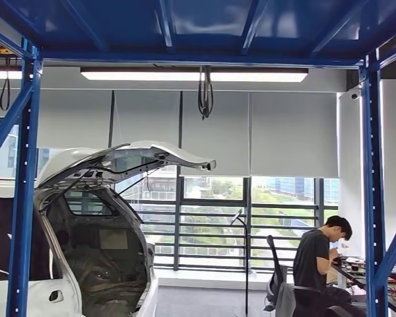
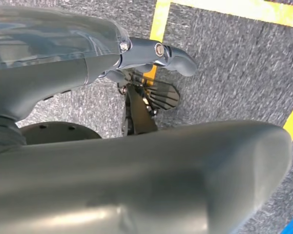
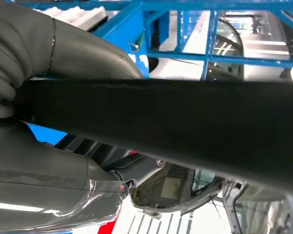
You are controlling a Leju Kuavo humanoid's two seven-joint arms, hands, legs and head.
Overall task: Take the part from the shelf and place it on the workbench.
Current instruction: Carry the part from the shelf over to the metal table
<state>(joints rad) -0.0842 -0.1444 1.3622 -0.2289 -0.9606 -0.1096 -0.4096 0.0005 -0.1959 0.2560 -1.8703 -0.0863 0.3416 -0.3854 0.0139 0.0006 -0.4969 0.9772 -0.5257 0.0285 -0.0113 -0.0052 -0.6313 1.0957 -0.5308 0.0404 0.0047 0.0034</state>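
Observation:
A long black part runs straight across the right wrist view. My right hand grips it near one end, with the thick thumb on one side and the fingers on the other. My left hand hangs over grey carpet and holds nothing; its fingers are stretched out and apart. The blue shelf frame stands close in front of me, its posts at both edges of the head view and its deck overhead. Behind the part, more blue shelf bars cross the right wrist view.
A white car with its rear hatch raised stands beyond the left post. A person sits at a cluttered table at the lower right. Yellow tape lines mark the carpet under my left hand.

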